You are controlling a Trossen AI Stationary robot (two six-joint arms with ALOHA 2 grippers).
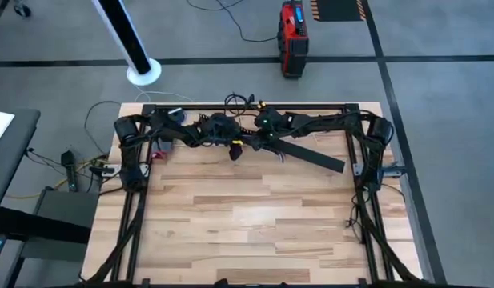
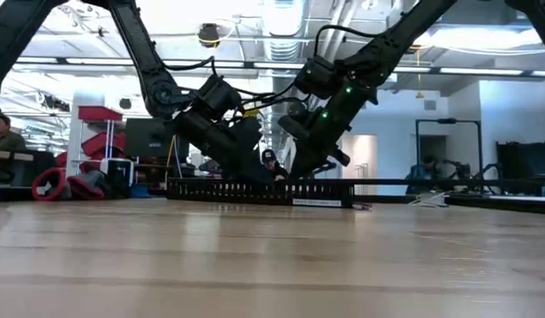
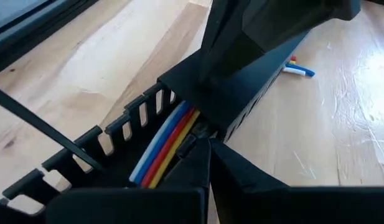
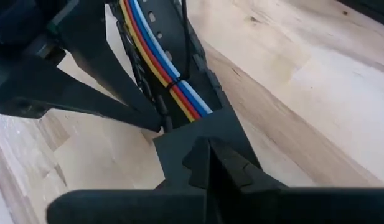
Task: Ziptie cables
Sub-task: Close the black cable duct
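Observation:
The cables [image 3: 167, 140], white, blue, red and yellow, lie side by side inside a long black comb-slotted channel [image 1: 311, 154] that rests flat on the table at its far middle. A thin black ziptie [image 4: 173, 84] loops across the cables, and its tail [image 3: 42, 130] sticks out past the slots. My left gripper [image 3: 207, 144] is shut, with its tips at the channel's side wall beside the cables. My right gripper [image 4: 208, 158] is shut over the channel's closed black part [image 4: 198, 134], close to the left one. My left gripper touches the channel's side wall [image 3: 195, 134] with its shut fingertips, slanting down from the table's left. Whether anything is pinched between them I cannot tell. My right gripper rests its shut fingertips [image 4: 226, 168] on top of the channel's closed part, slanting down from the right. The channel stays flat on the table [image 2: 254, 192].
Black frame rails [image 1: 367, 200] run along the table's left, right and far sides. The white, blue, red and yellow cable ends stick out from the channel's side. A small red object [image 1: 158, 154] sits by the left arm's base. The near wooden half [image 1: 247, 232] holds nothing.

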